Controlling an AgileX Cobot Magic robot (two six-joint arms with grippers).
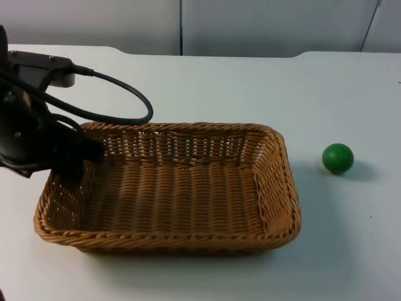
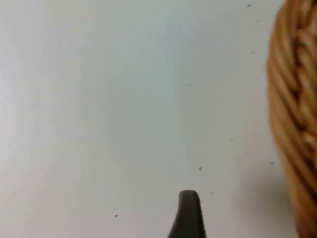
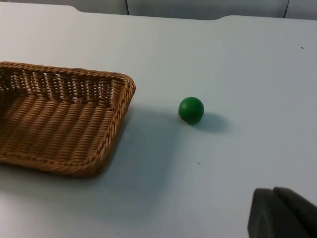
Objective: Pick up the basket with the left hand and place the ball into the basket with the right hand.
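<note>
The smooth white table top (image 1: 207, 81) runs back to a grey partition wall (image 1: 263, 25). On it rests a shallow rectangular basket of woven tan wicker (image 1: 169, 188), its long sides lying across the table. A small green ball (image 1: 338, 158) sits on the bare surface beside the basket's right end, apart from its rim.

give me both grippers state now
Left gripper: at the wicker basket's left rim, grip cannot be told.
Right gripper: waiting away from the green ball, cannot be told.
</note>
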